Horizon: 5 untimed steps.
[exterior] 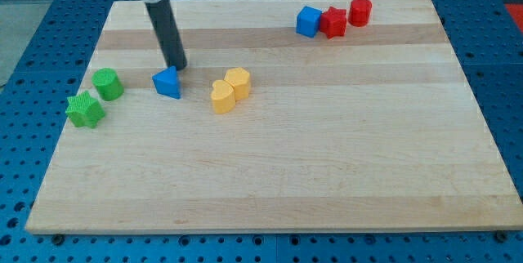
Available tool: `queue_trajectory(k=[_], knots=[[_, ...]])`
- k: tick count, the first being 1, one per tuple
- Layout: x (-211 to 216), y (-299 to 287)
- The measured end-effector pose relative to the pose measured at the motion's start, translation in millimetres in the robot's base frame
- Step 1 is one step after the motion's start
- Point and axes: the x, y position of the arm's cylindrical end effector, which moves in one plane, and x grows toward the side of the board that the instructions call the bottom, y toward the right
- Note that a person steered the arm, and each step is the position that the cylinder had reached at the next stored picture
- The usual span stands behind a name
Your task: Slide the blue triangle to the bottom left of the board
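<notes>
Camera view, one entry. Blue triangle (167,82): upper left of the table (327,165), right of the green cylinder (108,84) and green star (85,110). My tip (178,68): touching the triangle's upper right edge. End effector: bare rod, holding nothing. Step judged: push under way. Next: drive down-left, passing below the green star.

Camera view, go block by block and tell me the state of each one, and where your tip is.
My tip: just above the blue triangle, at its top edge.
Green cylinder and green star: side by side, left edge.
Yellow heart and yellow block: touching, mid-board.
Blue cube, red star, red cylinder: row, top right.
</notes>
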Motion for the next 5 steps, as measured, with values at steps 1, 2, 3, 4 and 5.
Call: queue_trajectory(k=[1,2,3,4,5], knots=[[52,3],[107,-2],[116,5],[69,33],[40,4]])
